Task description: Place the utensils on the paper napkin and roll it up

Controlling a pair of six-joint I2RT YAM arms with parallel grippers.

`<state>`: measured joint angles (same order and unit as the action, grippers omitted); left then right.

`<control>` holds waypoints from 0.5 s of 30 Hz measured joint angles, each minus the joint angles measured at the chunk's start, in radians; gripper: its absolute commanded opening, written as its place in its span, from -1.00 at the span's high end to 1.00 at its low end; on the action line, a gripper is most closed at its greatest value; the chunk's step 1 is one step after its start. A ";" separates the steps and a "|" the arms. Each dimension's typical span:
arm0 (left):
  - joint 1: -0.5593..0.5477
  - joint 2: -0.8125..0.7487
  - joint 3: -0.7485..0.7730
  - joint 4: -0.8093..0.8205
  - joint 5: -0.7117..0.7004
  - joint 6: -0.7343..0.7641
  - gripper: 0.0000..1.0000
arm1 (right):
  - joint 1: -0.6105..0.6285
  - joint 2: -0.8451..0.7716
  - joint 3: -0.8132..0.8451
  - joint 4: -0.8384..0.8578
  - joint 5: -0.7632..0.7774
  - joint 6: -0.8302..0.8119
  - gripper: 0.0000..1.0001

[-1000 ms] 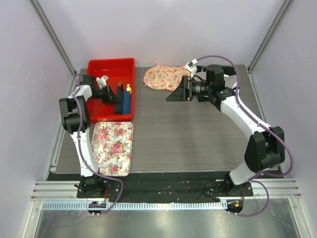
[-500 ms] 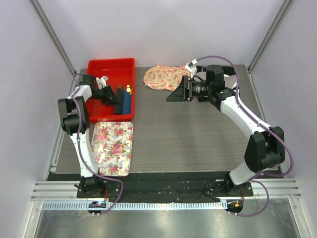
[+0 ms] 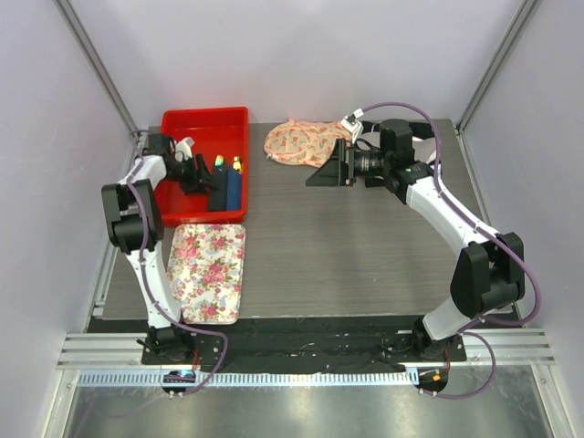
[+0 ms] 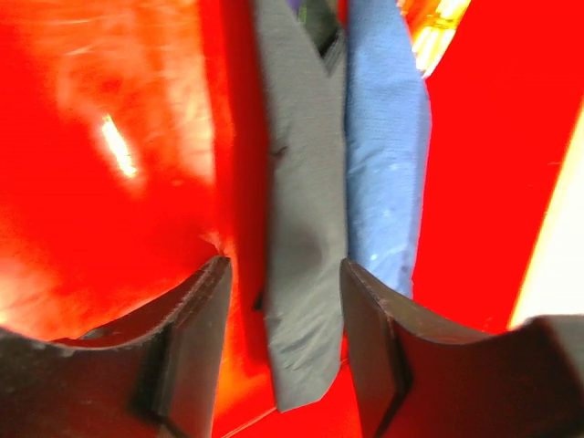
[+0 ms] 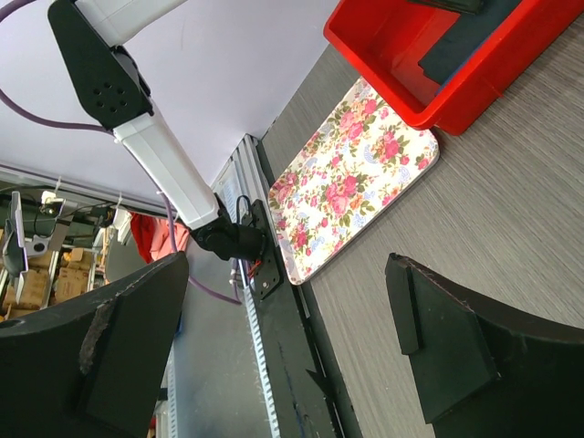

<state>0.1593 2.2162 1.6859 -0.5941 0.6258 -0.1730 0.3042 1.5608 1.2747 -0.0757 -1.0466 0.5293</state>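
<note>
Left jaws are pictured parted around a dark grey cloth strip (image 4: 306, 228) in a red plastic bin (image 4: 109, 182); right jaws are held wide.

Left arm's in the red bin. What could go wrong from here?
1. The left gripper, jaws open, straddles the dark grey piece, but the blue piece lies tight against it beside one finger; closing could pinch both.
2. Both lie low in the red bin, so the fingers may scrape its floor.
</note>
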 measured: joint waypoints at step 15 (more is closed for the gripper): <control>0.000 -0.216 -0.070 0.008 -0.355 0.073 -0.99 | -0.040 0.000 0.011 -0.069 0.057 -0.074 -0.99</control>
<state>0.1589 1.9999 1.6157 -0.5865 0.2710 -0.0998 0.2638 1.5604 1.2858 -0.1452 -0.9894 0.4553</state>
